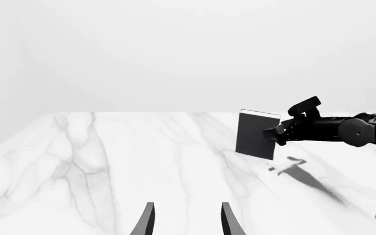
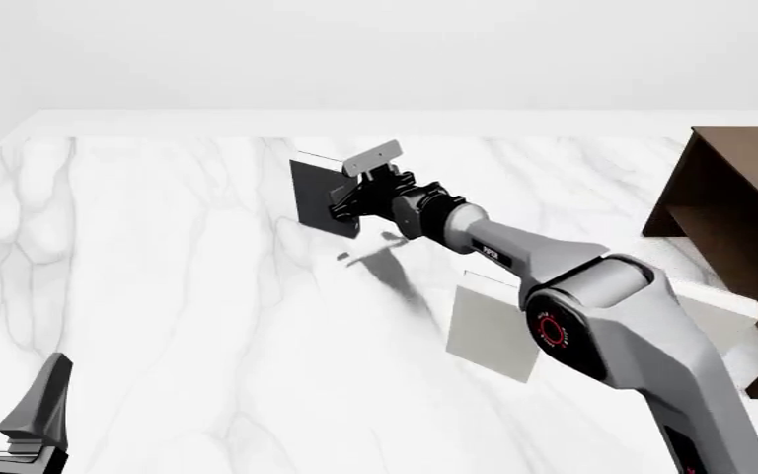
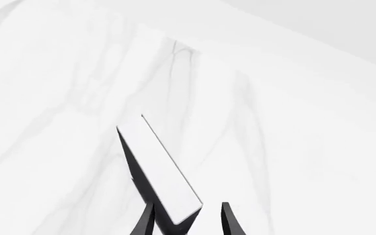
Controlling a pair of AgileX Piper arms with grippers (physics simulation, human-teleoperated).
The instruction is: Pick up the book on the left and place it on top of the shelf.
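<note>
The book (image 2: 320,193) stands upright on the marble tabletop (image 2: 155,296), in the far middle of the front view, at about 11 o'clock from the picture's centre. The right arm's shadow is cast on the marble just nearer than it. The book is judged to be standing on edge so that it can be taken sideways and laid onto the shelf (image 2: 748,217), which stands well apart at about 3 o'clock, at the right edge.

The right gripper (image 2: 352,202) reaches in from the book's 4 o'clock side. In the right wrist view, the book (image 3: 162,171) is seen between the jaws, its white page edge turned to the camera and running away from the fingertips; the jaws are open around its near end, one beside each cover. Only that end lies inside the jaws, and most of the book stands out beyond it.

The left gripper (image 1: 186,220) rests low over bare marble at the front view's near left corner, about 8 o'clock, its jaws spread with nothing between them.

A light-grey book (image 2: 492,326) stands beside the right arm's elbow.
</note>
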